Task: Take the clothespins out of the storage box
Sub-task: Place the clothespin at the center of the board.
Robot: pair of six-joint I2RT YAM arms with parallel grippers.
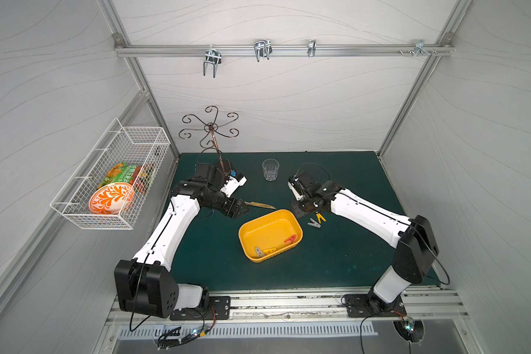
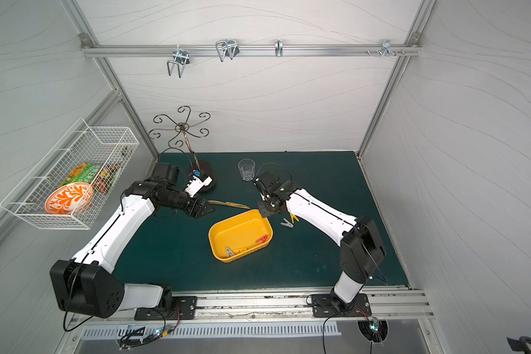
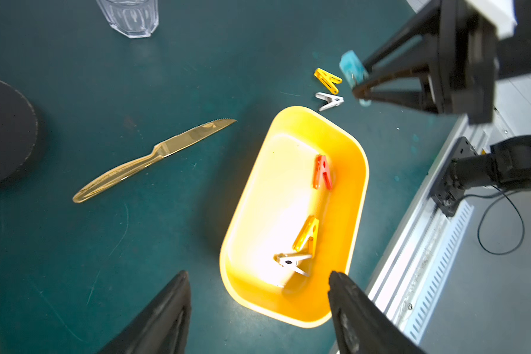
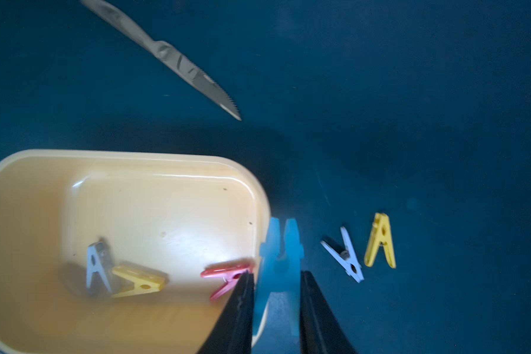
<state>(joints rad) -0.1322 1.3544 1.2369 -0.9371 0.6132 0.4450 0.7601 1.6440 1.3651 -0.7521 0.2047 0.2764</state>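
The yellow storage box (image 1: 242, 242) sits mid-mat and holds three clothespins: red (image 1: 290, 238), grey (image 1: 259, 252) and yellow (image 1: 270, 250). Two more, yellow (image 4: 380, 242) and grey (image 4: 345, 254), lie on the mat just beside the box. My right gripper (image 4: 276, 275) is shut on the light blue clothespin (image 4: 278, 245), held above the box's corner rim (image 4: 120, 153) near those two. The arm hides this peg in both top views. My left gripper (image 3: 258, 275) hovers open over the box's other end with nothing between its fingers.
A tan knife (image 1: 259, 204) lies on the mat behind the box. A drinking glass (image 1: 270, 169) stands further back. A metal hook stand (image 1: 210, 128) rises at the back left. The white wire basket (image 1: 111, 177) hangs on the left wall.
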